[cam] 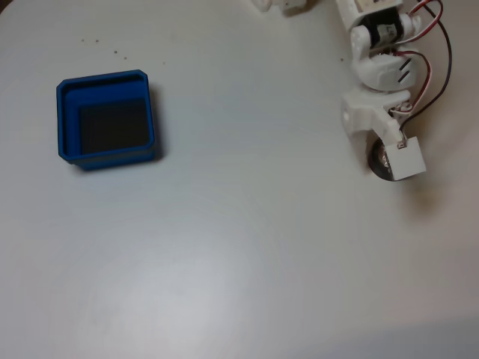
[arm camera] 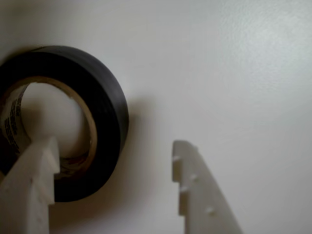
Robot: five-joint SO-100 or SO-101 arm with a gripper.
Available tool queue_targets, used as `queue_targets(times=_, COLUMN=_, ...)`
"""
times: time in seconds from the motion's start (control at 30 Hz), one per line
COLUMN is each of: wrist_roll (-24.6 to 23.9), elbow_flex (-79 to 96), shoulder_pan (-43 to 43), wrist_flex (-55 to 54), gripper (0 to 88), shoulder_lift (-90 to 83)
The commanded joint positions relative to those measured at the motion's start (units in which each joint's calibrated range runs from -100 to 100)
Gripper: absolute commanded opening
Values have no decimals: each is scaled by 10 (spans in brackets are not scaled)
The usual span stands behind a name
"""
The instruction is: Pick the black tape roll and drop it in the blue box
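Two white moulded plastic fingers [arm camera: 29, 190] rise from the bottom edge of the wrist view, matte in finish, with small raised studs along the inner face of the right-hand one. They belong to the claw [arm camera: 114, 151], which stands spread apart and pinches nothing. The left-hand fingertip sits over the central hole of the black tape roll [arm camera: 105, 114], while the right-hand fingertip stands clear of the roll's outer wall, with a strip of bare surface [arm camera: 234, 68] between them. The roll is a smooth, slightly glossy black ring lying flat, with a pale beige cardboard core that carries dark print too blurred to read. It casts a soft shadow on the surface to its right. The surface is a plain off-white sheet with a faint fine grain and a mild sheen. In the fixed view, the roll [cam: 376, 158] shows as a dark arc beneath the white arm head, partly covered by a small square white plate. The arm is built of white plastic shells with black motor bodies and red and black wires looping to the right of the roll. The blue box [cam: 106, 79] stands well apart from the roll, far to its left in the fixed view: a square bright-blue plastic tray with a thick stepped rim, rounded corners and a dark floor.
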Motion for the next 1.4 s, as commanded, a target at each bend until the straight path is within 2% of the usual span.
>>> queue_targets(times=0.0, wrist_roll=-3, elbow_flex=-39, shoulder_pan=10, wrist_flex=-10, gripper=214, shoulder_lift=-3)
queue_targets(times=1.37, wrist_roll=-3, elbow_flex=-39, shoulder_pan=-22, wrist_flex=-11, gripper=220, shoulder_lift=34)
